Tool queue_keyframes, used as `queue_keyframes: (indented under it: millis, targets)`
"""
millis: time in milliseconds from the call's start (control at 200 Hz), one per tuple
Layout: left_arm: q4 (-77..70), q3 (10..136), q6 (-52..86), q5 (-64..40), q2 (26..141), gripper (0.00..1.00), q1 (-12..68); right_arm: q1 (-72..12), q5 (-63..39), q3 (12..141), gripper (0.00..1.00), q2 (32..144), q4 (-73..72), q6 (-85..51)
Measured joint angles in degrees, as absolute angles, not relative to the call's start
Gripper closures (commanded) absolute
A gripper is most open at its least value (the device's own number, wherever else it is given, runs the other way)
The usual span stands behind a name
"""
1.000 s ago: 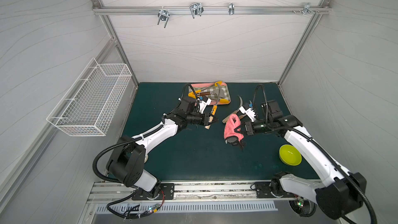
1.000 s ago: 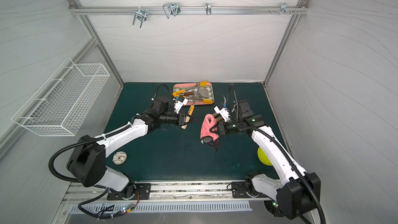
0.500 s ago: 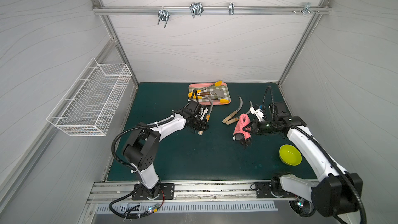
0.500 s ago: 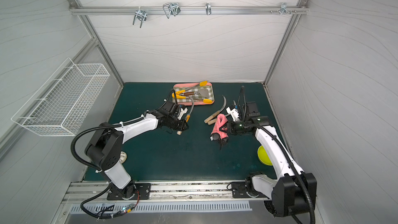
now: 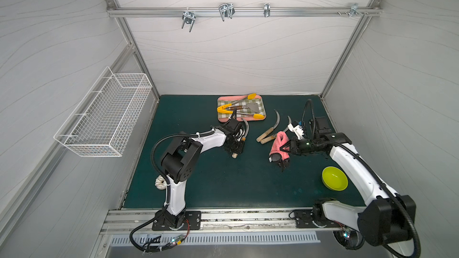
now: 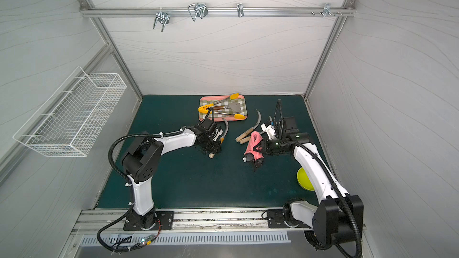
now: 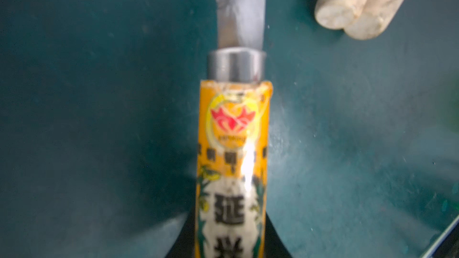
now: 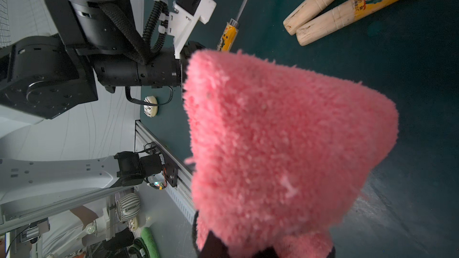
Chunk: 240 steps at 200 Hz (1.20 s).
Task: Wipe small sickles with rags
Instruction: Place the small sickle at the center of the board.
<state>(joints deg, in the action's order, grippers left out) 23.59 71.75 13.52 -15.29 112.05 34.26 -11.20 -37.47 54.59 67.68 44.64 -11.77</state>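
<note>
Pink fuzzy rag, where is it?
In a top view, the pink rag is pinched by the right end effector, right of centre, beside two loose sickles.

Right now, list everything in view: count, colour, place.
mat: one, dark green, covering the table
held sickle: one, grey blade, orange-labelled pale handle, clamped left of centre
loose sickles: two, grey blades, pale handles, side by side on the mat
rag: one, pink, dark backing, beside the loose sickles
tray: one, pink-rimmed, checked, back of the mat
tongs: one, metal, yellow tips, on the tray
spatula: one, metal, brown handle, on the tray
bowl: one, lime green, by the right arm
wire basket: one, white, left wall
hooks: four, silver, back-wall rail
round object: one, white, by the left arm's base
left gripper: black, shut on the held sickle
right gripper: black, shut on the rag
</note>
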Motion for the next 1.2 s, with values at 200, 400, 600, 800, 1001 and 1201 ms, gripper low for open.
queue_keyframes:
  millis: [200,400,600,800,1001,1201]
  targets:
    - [23.7,73.7,13.6,-15.3,113.5,1.0,34.3,-11.2,-37.5,54.6,0.99,68.2,44.6,-11.8]
    - [23.7,74.6,13.6,-15.4,114.2,0.81,34.3,-11.2,-37.1,54.5,0.99,69.5,44.5,-11.8]
    - [23.5,74.6,13.7,-15.4,114.2,0.65,34.3,-11.2,-36.8,54.1,0.98,70.1,43.5,-12.0]
    - [23.2,74.3,13.8,-15.6,113.8,0.61,34.5,-11.2,-36.2,53.5,0.98,71.6,42.6,-12.2]
    - [22.5,71.4,14.3,-15.1,110.9,0.57,34.6,-11.1,-35.3,53.1,0.97,72.3,41.8,-12.2]
    - [21.7,66.6,15.2,-13.6,102.5,0.01,34.6,-11.1,-34.3,52.5,0.96,73.6,40.4,-12.4]
